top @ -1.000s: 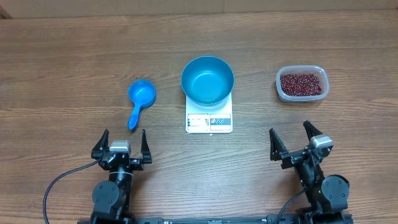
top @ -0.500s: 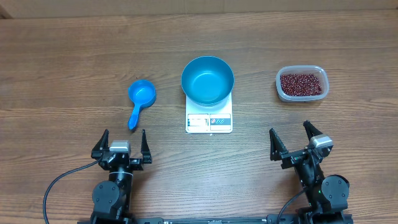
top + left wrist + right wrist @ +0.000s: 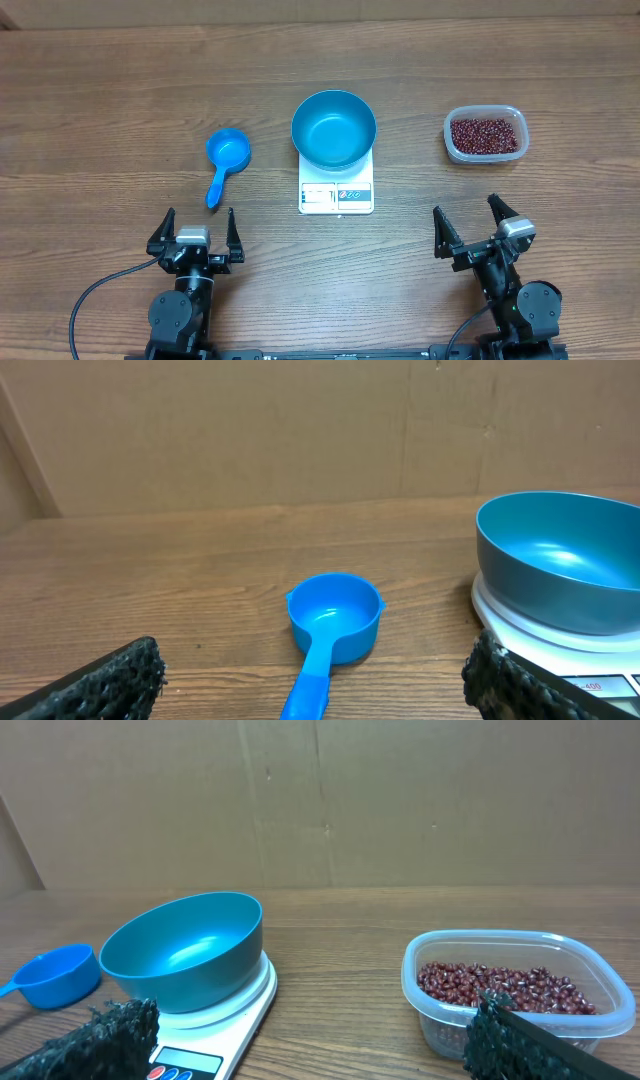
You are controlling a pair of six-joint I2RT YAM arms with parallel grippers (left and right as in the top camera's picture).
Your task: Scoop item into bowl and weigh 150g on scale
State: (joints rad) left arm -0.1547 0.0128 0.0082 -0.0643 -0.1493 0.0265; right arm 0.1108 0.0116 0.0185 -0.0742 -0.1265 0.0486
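Overhead and wrist views of the wooden worktop [image 3: 120, 80]. The scale [image 3: 336, 196] lies at the middle of the worktop, its display [image 3: 319, 196] facing the near edge. The bowl [image 3: 334, 128] stands upright on the scale's platform, overhanging it on the far, left and right sides; its inside is bare. The beans [image 3: 485, 135] lie as a loose heap inside a clear plastic tub [image 3: 449, 148], which stands toward the right edge, well apart from the scale and level with the bowl. A small blue scoop [image 3: 228, 152] lies toward the left side of the worktop, near the scale but not touching it, cup upward and bare inside, with the handle running toward the near edge.

The left gripper [image 3: 199, 218] sits by the near edge, just short of the tip of the scoop's handle, with its fingers [image 3: 110, 678] spread wide and nothing between them. The right gripper [image 3: 466, 207] sits by the near edge on the tub's side, with its fingers likewise spread wide and holding nothing. Neither gripper touches any object. In both wrist views a brown cardboard wall [image 3: 400, 800] rises behind the far edge.
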